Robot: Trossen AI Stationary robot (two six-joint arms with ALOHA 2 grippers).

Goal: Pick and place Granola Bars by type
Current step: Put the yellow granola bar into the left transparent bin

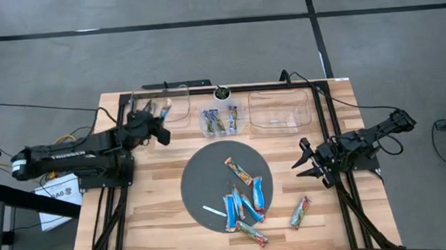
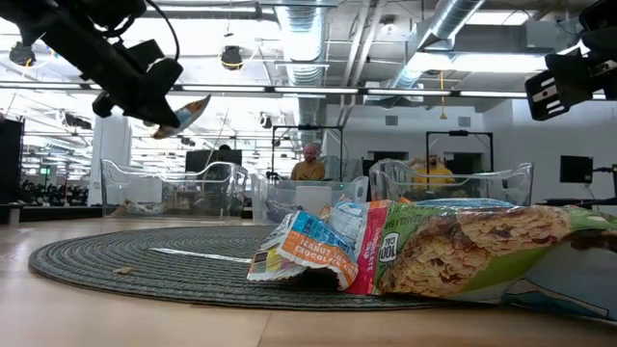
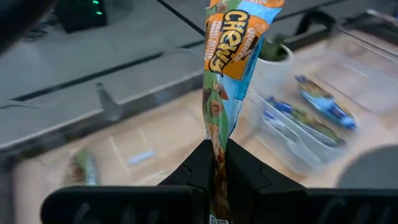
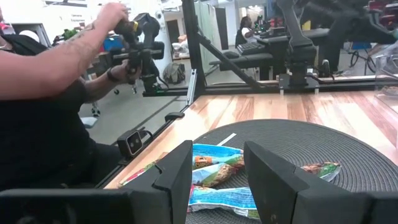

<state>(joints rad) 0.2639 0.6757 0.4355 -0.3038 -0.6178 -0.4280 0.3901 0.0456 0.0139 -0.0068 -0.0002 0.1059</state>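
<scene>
My left gripper (image 1: 157,112) is over the far-left clear bin (image 1: 176,92), shut on a green-and-orange granola bar (image 3: 227,56). In the low view the gripper (image 2: 162,108) and the bar (image 2: 193,109) are well above the table. Several more bars, bright blue and green-orange, lie flat on the round grey mat (image 1: 203,173), and one (image 1: 300,212) lies on the wood right of it. The small middle bin (image 1: 221,122) holds blue bars. My right gripper (image 1: 306,162) waits open near the table's right edge, its fingers (image 4: 180,168) facing the bars on the mat. My left gripper pinches the granola bar between its two fingers at one end of the wrapper (image 3: 217,142). The rest of the bar reaches out past the fingertips, along the fingers. It is lifted clear of the table and the bins.
A third clear bin (image 1: 280,110) stands at the far right, and a white cup (image 1: 222,93) sits behind the middle bin. A thin white strip (image 1: 213,212) lies on the mat. Black frame rails run along both table sides. A person (image 4: 43,93) sits beyond the table.
</scene>
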